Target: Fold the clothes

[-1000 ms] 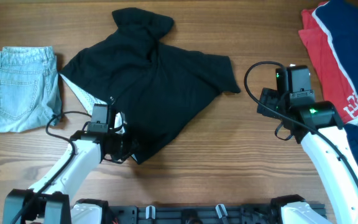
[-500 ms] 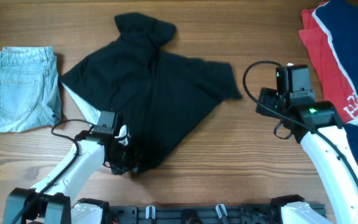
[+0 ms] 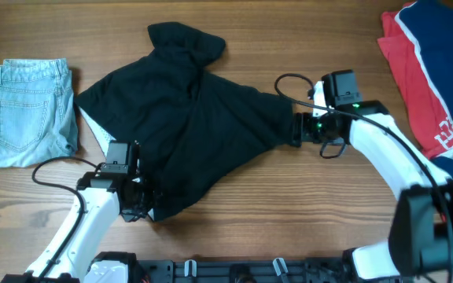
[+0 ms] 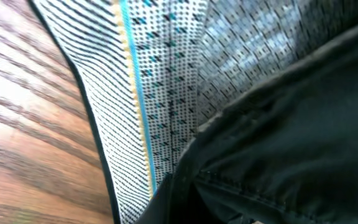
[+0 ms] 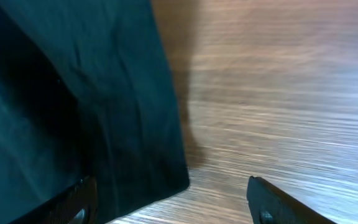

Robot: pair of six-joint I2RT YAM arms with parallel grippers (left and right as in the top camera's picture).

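Close the right jaws (apart now, straddling the sleeve (image 5: pixel 126 109) edge) squarely on the black shirt (image 3: pixel 203 126); left jaws' state: shut.

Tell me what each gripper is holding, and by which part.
Left gripper sits at the black shirt's lower hem, closed on it. Right gripper open around its sleeve.

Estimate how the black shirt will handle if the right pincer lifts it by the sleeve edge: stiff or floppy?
Probably floppy: the black shirt lies in soft creases, bunched at the top. Likely light: its sleeve edge lies thin and flat on the table. Lifted at one point by the right pincer, it would probably drape and drag, not hold shape.
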